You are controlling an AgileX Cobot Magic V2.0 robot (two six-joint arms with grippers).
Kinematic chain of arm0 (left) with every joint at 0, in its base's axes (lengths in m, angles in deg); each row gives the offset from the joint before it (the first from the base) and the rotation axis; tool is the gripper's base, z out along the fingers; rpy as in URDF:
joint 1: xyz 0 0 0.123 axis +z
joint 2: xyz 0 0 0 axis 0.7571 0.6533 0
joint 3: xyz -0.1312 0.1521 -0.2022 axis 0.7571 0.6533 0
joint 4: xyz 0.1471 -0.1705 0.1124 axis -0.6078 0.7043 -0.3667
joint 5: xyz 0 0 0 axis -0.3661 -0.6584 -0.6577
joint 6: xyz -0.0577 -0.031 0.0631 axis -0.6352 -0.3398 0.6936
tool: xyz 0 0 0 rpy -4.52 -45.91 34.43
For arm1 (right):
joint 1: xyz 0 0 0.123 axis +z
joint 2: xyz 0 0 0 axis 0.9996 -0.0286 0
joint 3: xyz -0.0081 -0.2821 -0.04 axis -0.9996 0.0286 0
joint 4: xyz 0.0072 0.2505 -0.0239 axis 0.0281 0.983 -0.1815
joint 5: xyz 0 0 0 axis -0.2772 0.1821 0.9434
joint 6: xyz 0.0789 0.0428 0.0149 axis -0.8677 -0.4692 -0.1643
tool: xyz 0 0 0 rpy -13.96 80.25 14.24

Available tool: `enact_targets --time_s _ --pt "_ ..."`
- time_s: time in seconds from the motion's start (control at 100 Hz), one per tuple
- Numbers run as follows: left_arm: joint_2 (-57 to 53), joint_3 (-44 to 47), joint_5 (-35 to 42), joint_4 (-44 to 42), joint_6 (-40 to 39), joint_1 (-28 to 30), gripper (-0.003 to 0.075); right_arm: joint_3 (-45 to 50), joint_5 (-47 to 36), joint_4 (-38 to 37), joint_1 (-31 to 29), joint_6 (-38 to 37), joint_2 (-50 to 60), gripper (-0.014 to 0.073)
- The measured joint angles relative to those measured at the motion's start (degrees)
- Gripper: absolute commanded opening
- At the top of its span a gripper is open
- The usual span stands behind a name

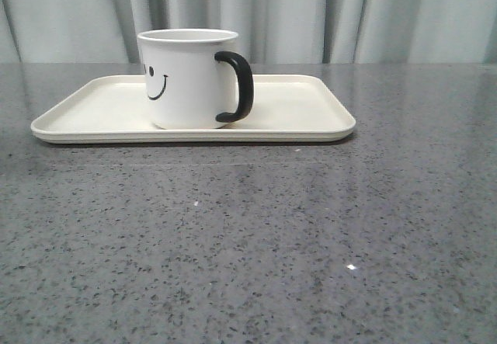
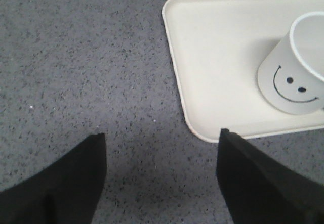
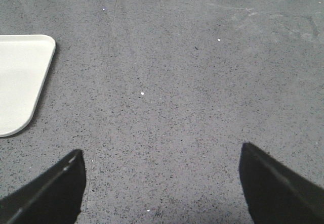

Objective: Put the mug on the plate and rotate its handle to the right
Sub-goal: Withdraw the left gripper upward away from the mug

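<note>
The white cylindrical mug (image 1: 189,78) with a black smiley face printed on its side stands upright on the large, flat, cream-coloured rectangular plate (image 1: 303,111) with rounded corners and a low raised rim. In the front view the mug sits left of the plate's middle, its base flat on the plate's surface. Its glossy black C-shaped handle (image 1: 237,86) points toward the right, and the smiley face shows on the mug's left side, partly turned out of view.

The plate lies on a grey speckled stone-look table (image 1: 248,235), toward the far side, in front of pale grey pleated curtains (image 1: 326,14).

Neither arm appears in the front view. The left wrist view shows the left gripper (image 2: 161,176) with its two black fingers (image 2: 66,183) spread wide apart, nothing between them, hanging above bare table just beside a rounded corner of the plate. From this view the mug's smiley face (image 2: 293,85) and open rim are seen from above, well clear of the fingers.

The right wrist view shows the right gripper (image 3: 162,188) likewise released, its black fingers (image 3: 50,191) wide apart and empty, held above the bare table. Two rounded corners of the plate (image 3: 23,82) show at the edge of that view, apart from the gripper.
</note>
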Motion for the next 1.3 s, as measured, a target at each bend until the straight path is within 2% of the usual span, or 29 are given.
enact_targets --time_s 0.28,0.52,0.69,0.83,1.02,1.3 --pt "-12.63 12.74 2.79 0.0 0.22 0.14 0.0463 0.0 0.0 0.0 0.0 0.0 0.0 0.0614" --pt "-16.75 15.58 3.65 -2.1 0.22 0.14 0.0463 0.0 -0.79 0.49 0.0 0.0 0.0 0.0614" --pt "-16.75 15.58 3.9 -2.22 0.25 0.14 0.0463 0.0 -4.51 7.11 0.0 0.59 -0.64 0.0614" --pt "-16.75 15.58 3.84 -2.26 0.25 0.14 0.0463 -0.63 -7.01 13.85 1.23 5.65 -4.16 0.0614" --pt "-16.75 15.58 3.93 -2.35 0.25 0.14 0.0463 -6.33 -6.04 20.32 5.74 11.48 -14.13 0.0614" --pt "-16.75 15.58 3.93 -2.35 0.35 0.14 0.0463 -18.12 -6.76 21.28 17.5 12.64 -32.5 0.0614"
